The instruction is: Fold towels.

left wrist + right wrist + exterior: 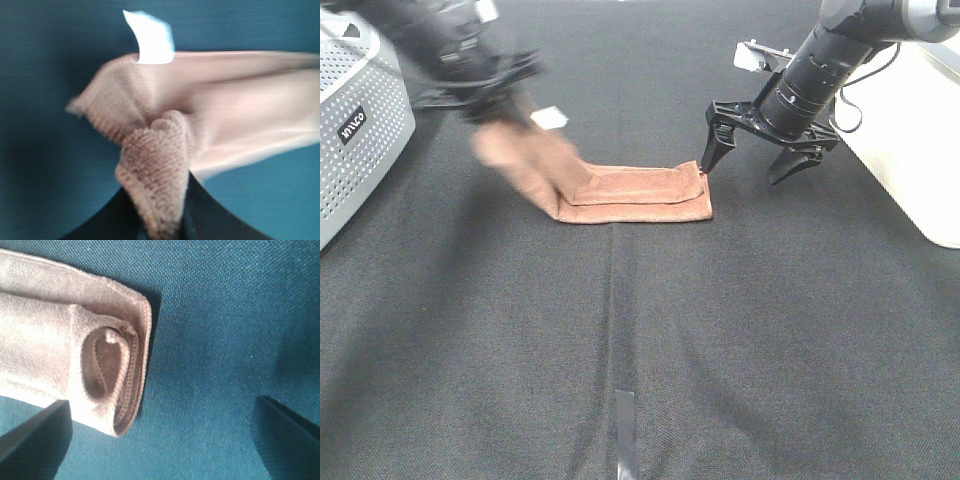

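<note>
The reddish-brown towel point(638, 195) lies folded into a long strip on the dark table point(720, 340). Its left end is lifted and blurred, with a small white tag point(549, 118) sticking up. My left gripper point(500, 105) is shut on that end; in the left wrist view the bunched towel point(155, 170) sits pinched between the dark fingers, the tag point(150, 40) beyond it. My right gripper point(752, 150) is open just right of the towel's right end, one fingertip point(705, 165) at its corner. The right wrist view shows the towel's rolled end point(107, 370) beside one finger point(35, 440).
A grey perforated basket point(355, 120) stands at the far left edge. A white bin point(915, 140) stands at the right behind the right arm. A strip of tape point(623, 430) marks the table's front middle.
</note>
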Robot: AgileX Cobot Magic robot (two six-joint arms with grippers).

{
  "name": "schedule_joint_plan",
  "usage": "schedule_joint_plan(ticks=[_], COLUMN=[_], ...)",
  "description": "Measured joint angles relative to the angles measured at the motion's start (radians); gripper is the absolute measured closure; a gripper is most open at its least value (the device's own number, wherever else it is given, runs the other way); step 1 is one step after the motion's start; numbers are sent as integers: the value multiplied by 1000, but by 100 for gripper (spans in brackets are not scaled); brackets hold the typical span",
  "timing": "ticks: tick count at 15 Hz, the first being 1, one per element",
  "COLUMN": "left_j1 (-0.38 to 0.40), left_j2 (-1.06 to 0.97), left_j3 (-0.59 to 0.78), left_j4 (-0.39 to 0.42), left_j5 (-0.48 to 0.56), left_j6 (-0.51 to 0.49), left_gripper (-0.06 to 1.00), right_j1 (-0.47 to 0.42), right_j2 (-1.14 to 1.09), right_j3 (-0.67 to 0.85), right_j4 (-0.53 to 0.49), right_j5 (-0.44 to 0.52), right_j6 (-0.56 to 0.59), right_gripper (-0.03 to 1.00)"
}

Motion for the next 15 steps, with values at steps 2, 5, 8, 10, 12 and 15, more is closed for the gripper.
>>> schedule_joint_plan(ticks=[2,5,8,10,12,15], left_j1=[-64,-131,-166,-200,-215,-217], left_j2=[1,29,67,97,99,100], left_j3=[0,0,0,0,0,-10], left_j4=[-49,-78,-124,-189,-240,-341], left_j5=[-77,-160,-189,-244,-276,-280], left_j6=[-6,-42,-76,-89,-90,-93], left_gripper=[86,86,79,60,30,21], right_j1=[0,0,0,0,0,0], right_j2=[0,-17,-47,-67,-78,-82], right_j3=[0,0,0,0,0,0], right_j4=[0,-7,-25,-45,-48,-40], right_j5=[27,50,51,53,62,68], right_j6=[0,0,0,0,1,1], right_gripper=[6,6,6,6,6,6])
